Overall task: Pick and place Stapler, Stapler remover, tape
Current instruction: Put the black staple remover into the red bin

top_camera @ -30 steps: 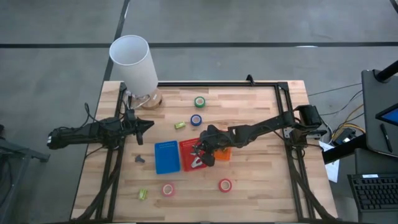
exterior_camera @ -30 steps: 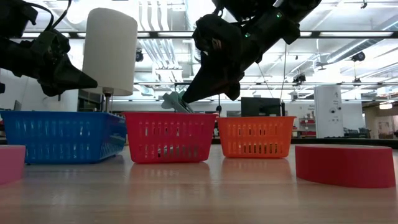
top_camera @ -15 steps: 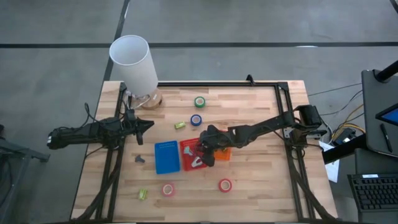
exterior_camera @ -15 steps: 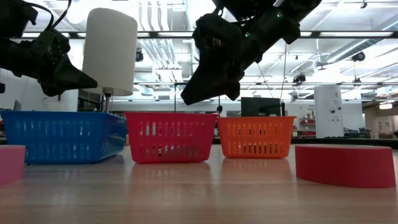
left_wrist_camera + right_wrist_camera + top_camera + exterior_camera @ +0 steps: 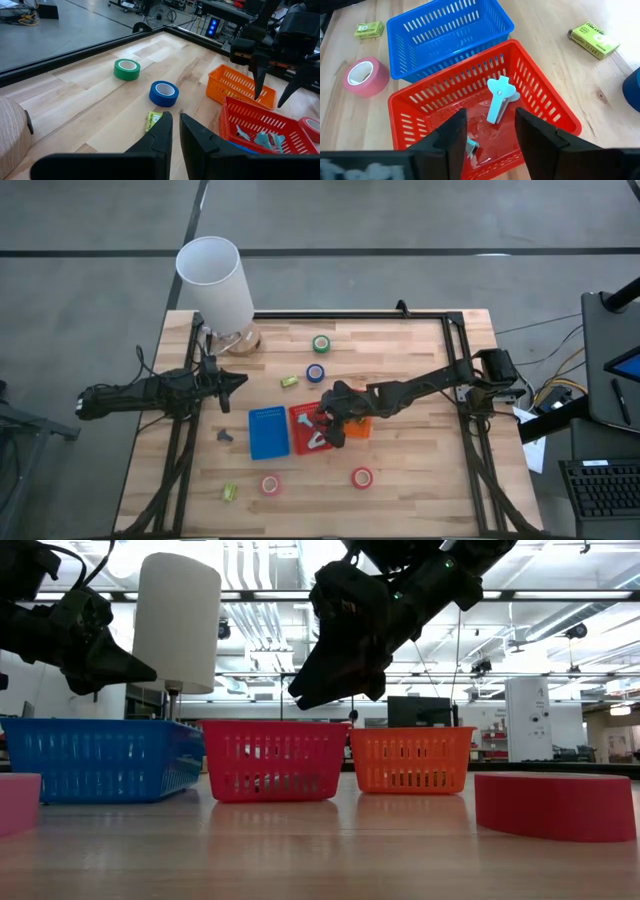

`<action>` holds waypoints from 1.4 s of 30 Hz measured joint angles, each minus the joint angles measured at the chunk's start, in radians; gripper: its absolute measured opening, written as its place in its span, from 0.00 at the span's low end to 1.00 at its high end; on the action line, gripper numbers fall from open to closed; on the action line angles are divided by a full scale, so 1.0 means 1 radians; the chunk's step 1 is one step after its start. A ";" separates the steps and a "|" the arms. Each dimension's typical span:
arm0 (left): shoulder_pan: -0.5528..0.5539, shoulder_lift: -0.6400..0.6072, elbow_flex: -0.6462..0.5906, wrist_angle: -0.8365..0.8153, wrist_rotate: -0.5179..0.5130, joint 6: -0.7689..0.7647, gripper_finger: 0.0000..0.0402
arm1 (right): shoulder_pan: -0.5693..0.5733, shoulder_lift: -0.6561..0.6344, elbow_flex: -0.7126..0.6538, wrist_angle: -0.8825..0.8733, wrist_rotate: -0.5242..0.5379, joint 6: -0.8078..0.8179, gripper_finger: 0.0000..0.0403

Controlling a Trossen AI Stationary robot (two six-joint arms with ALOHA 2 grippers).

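A: Which step in hand?

B: Judged as drop-off of a stapler remover. Right gripper (image 5: 490, 137) above red basket (image 5: 540, 107), fingers spread, holding nothing; light-blue stapler remover (image 5: 497, 102) lying inside.

A: Farther off?

B: 4 tape rolls on the table: pink (image 5: 270, 484), red (image 5: 361, 477), blue (image 5: 163, 93), green (image 5: 126, 69). Left gripper (image 5: 175, 131) parked near the table's left side, fingers nearly together, empty.

A: Next move?

B: Probably lifting clear, then reaching for a tape roll.
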 joint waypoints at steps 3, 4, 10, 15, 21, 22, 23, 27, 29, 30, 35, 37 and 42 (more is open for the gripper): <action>0.000 0.000 0.000 0.000 0.000 0.000 0.09 | 0.000 0.000 0.000 0.000 0.000 -0.014 0.40; 0.000 0.000 0.000 0.000 0.000 0.000 0.09 | 0.000 0.000 0.000 0.000 0.000 -0.015 0.40; 0.000 0.000 0.000 0.000 0.000 0.000 0.09 | 0.000 -0.001 0.000 -0.003 -0.010 -0.015 0.38; 0.000 0.000 0.000 0.000 0.000 0.000 0.09 | 0.001 -0.018 0.000 -0.022 -0.157 0.012 0.36; 0.000 0.000 0.000 0.000 0.000 0.000 0.09 | 0.013 -0.054 0.000 -0.049 -0.210 0.011 0.33; 0.000 0.000 0.000 0.000 0.000 0.000 0.09 | 0.017 -0.063 0.000 -0.050 -0.210 0.011 0.33; 0.000 0.000 0.000 0.000 0.000 0.000 0.09 | 0.021 -0.072 0.000 -0.059 -0.210 0.009 0.32; 0.000 0.000 0.000 0.000 0.000 0.000 0.09 | 0.040 -0.091 0.000 -0.103 -0.211 0.005 0.31; 0.000 0.000 0.000 0.000 0.000 0.000 0.09 | 0.051 -0.097 0.000 -0.133 -0.212 0.005 0.31; 0.000 0.000 0.000 0.000 0.000 0.000 0.09 | 0.054 -0.102 0.000 -0.153 -0.212 0.005 0.31; 0.000 0.000 0.000 0.000 0.000 0.000 0.09 | 0.071 -0.106 0.000 -0.217 -0.211 0.008 0.31; 0.000 0.000 0.000 0.000 0.000 0.000 0.09 | 0.078 -0.106 0.000 -0.215 -0.211 0.008 0.30; 0.000 0.000 0.000 0.000 0.000 0.000 0.09 | 0.091 -0.106 0.000 -0.214 -0.211 0.008 0.31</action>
